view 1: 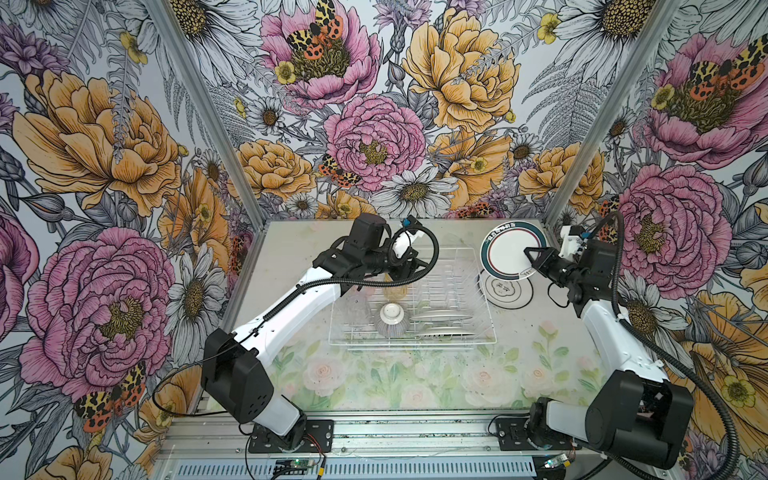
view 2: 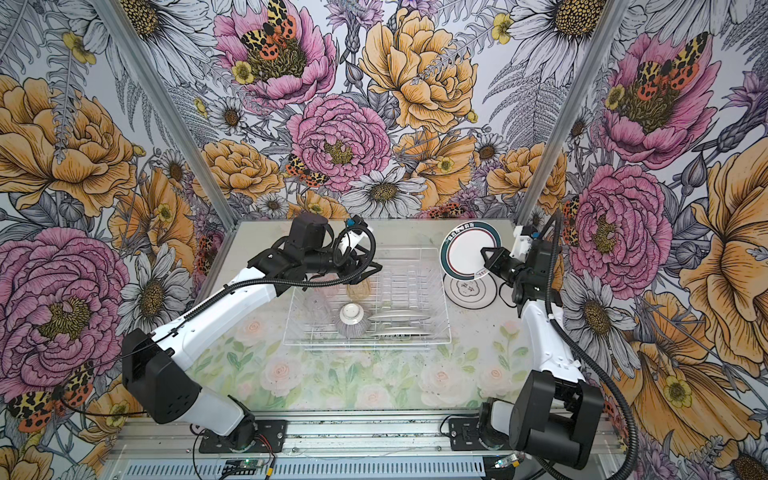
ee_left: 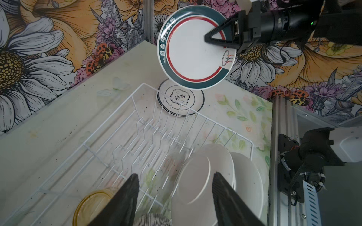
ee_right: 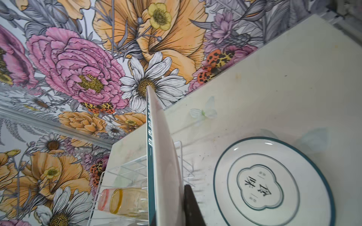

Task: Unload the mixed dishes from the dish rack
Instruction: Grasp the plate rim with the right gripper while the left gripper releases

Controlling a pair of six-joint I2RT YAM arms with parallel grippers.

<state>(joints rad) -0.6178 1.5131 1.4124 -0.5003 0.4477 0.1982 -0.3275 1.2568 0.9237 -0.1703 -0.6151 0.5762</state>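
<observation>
**Plate held above the bench, rack still part full**

The right gripper [view 1: 528,252] is clamped on the rim of a teal-and-red-rimmed plate [view 1: 505,248]. It holds the plate tilted in the air over a second plate [view 1: 508,294], which lies flat on the bench [view 1: 374,382] just beside the dish rack [view 1: 440,270]. The left gripper [ee_left: 175,174] hangs over the rack, jaws apart and empty. Inside the rack are an upturned ribbed bowl [view 1: 391,321], two white plates [view 1: 440,317] on edge, an amber tumbler [ee_right: 127,201] and a pink tumbler [ee_right: 103,199].

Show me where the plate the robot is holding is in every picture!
Top view: held plate, far right, tilted up, just right of the rack.
Top view: held plate, same place.
Left wrist: held plate, face-on, past the rack's far end.
Right wrist: held plate, edge-on, very close.
Shared landmark: the flat plate lying beside it.
</observation>
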